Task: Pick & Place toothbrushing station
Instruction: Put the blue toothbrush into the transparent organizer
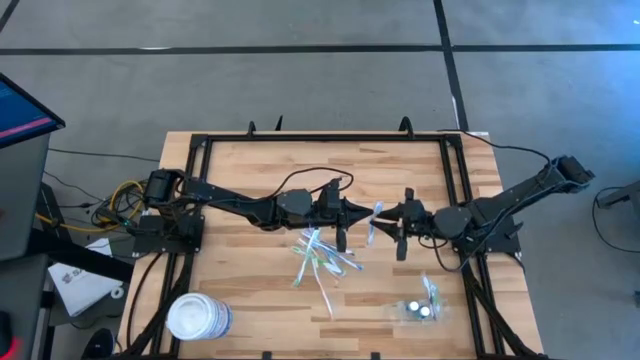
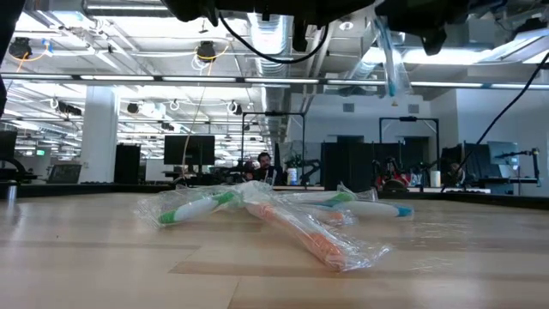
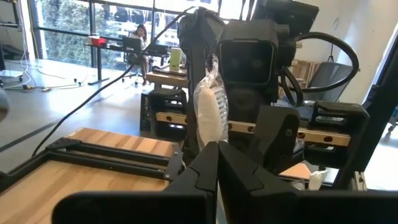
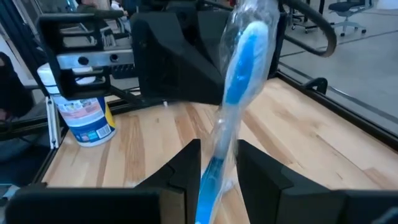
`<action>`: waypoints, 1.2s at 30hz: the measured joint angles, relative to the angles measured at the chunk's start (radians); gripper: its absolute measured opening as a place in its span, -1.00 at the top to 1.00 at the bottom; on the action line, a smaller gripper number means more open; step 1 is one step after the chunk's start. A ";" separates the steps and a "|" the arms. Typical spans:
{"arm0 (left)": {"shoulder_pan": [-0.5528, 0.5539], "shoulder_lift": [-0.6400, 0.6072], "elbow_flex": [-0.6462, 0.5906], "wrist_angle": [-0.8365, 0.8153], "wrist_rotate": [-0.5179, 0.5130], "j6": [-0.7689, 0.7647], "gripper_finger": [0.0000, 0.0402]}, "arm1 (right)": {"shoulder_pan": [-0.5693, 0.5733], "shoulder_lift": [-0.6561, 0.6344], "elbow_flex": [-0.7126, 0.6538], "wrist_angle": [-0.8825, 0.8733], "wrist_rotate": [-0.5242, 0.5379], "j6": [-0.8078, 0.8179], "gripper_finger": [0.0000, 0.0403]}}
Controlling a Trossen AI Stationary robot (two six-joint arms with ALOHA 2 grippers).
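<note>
My right gripper (image 1: 397, 222) is above the table's middle, part open around a blue toothbrush in a clear wrapper (image 4: 239, 74), which also shows in the high view (image 1: 376, 220). My left gripper (image 1: 347, 224) faces it from the left with its fingers shut (image 3: 217, 163), holding the wrapped brush (image 3: 208, 112). Several more wrapped toothbrushes (image 1: 320, 260) lie in a pile on the table, also in the low view (image 2: 274, 215). The see-through holder (image 1: 420, 308) rests on the table near the front right. My right gripper has the wrapped toothbrush's blue handle (image 4: 212, 171) between its two fingers, which lie across the brush. The fingers come about level from the table's right side. The brush is lifted clear of the table and tilted, its free end (image 2: 392, 69) high above the pile.
A white round tub (image 1: 198, 318) lies near the front left corner and shows in the right wrist view (image 4: 81, 106). A black frame (image 1: 330, 138) borders the wooden table. People sit at desks in the room behind.
</note>
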 joint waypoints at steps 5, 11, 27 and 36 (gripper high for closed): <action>0.000 0.000 0.000 -0.002 0.000 0.000 1.00 | -0.018 -0.002 0.000 0.035 0.000 -0.021 0.55; 0.000 0.000 0.000 -0.003 0.000 0.000 1.00 | -0.017 -0.002 0.000 0.047 0.000 -0.041 0.62; -0.002 0.000 -0.001 -0.001 0.008 0.000 0.98 | -0.015 -0.003 0.000 0.046 -0.067 -0.084 0.97; -0.010 0.000 -0.002 0.002 -0.008 0.000 0.90 | 0.028 -0.077 0.000 -0.022 -0.096 -0.097 0.99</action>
